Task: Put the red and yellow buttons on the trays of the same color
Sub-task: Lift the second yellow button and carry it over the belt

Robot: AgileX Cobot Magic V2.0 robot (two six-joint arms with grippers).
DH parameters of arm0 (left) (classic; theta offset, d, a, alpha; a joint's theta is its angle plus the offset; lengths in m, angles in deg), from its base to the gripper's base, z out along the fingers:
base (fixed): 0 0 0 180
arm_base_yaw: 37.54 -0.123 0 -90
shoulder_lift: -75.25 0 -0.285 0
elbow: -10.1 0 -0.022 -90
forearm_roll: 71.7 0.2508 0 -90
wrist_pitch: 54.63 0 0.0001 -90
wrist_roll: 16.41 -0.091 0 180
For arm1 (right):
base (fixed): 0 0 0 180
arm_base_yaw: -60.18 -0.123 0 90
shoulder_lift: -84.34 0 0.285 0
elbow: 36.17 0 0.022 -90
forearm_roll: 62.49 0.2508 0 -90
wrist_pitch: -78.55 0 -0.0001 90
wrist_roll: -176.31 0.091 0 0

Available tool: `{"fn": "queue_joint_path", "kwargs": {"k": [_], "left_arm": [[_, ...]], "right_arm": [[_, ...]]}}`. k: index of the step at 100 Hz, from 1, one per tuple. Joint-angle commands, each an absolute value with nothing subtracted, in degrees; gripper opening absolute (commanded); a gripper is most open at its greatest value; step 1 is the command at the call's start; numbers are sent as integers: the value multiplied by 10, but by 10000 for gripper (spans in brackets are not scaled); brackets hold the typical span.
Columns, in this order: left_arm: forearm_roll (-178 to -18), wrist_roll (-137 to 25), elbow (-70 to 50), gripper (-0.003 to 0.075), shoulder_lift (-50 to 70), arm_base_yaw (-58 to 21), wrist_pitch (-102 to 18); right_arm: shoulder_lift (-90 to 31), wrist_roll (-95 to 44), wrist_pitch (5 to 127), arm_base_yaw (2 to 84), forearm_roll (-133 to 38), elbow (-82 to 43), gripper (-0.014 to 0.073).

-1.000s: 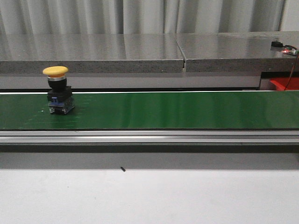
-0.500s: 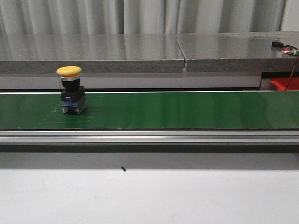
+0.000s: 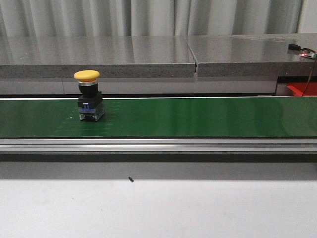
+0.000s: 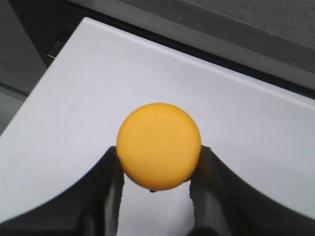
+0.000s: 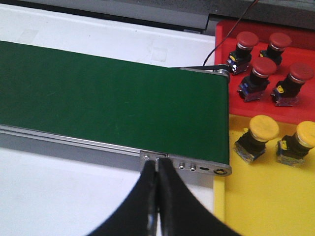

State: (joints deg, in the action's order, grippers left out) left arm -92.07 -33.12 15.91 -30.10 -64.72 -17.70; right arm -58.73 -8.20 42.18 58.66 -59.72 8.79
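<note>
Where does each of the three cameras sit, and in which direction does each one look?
Front view: low, facing forward across the green belt; a yellow button stands on it; nothing of the robot shows.
Left wrist view: on the left arm, looking down on a white surface; the left hand grips a second yellow button.
Right wrist view: on the right arm, above the belt's end; the shut right hand, a red tray and a yellow tray show.
Shared: front and right wrist views both show the belt.
</note>
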Motion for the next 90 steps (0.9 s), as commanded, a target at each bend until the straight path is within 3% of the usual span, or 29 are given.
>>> {"fn": "queue_joint_path", "kwargs": {"k": [1, 45, 90], "left_arm": [[-934, -327, 139, 41, -230, -628, -196], [-920, -327, -13, 41, -154, -535, -215], [-900, -327, -37, 41, -159, -532, -219]], "right_arm": [[-586, -84, 458, 591, -601, 73, -68], [-586, -84, 458, 591, -601, 73, -68], [-586, -84, 458, 591, -601, 73, -68]]}}
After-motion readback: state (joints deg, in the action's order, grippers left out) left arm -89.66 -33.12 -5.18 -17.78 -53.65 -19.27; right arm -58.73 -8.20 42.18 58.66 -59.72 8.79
